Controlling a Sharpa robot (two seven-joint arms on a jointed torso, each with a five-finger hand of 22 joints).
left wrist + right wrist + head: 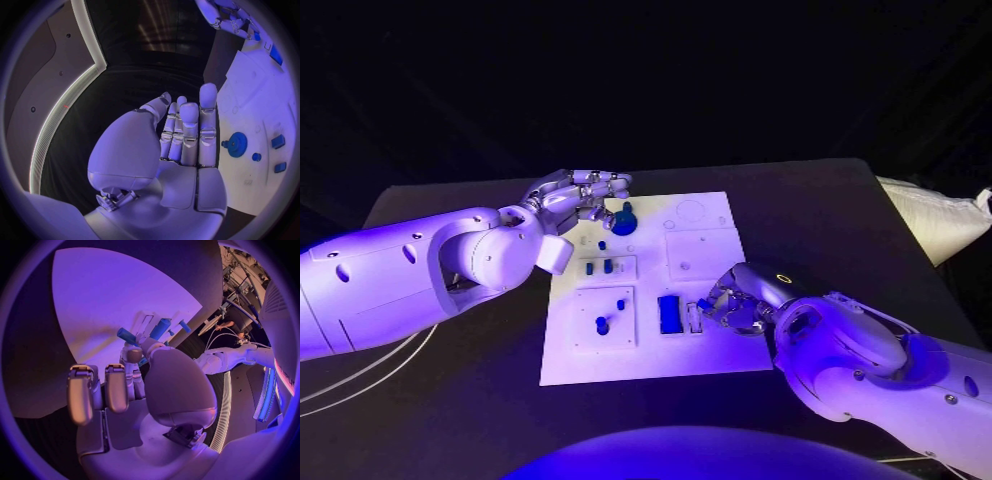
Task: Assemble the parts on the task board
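Observation:
The white task board [646,360] lies in the middle of the black table. A blue gear [623,220] stands near its far left corner, and my left hand [581,195] hovers just beside it, fingers straight and together, holding nothing. In the left wrist view the gear [237,144] sits on the board to the right of the fingers. My right hand [733,302] is at the board's near right part, beside a long blue block [671,314]. In the right wrist view a short blue peg [128,335] sticks out from between its thumb and a finger, which pinch it.
Several small blue parts [600,266] stand in the board's left recesses, with another peg [602,325] nearer me. A pale bag [935,220] lies at the table's right edge. White cables [358,375] run along the table at the near left.

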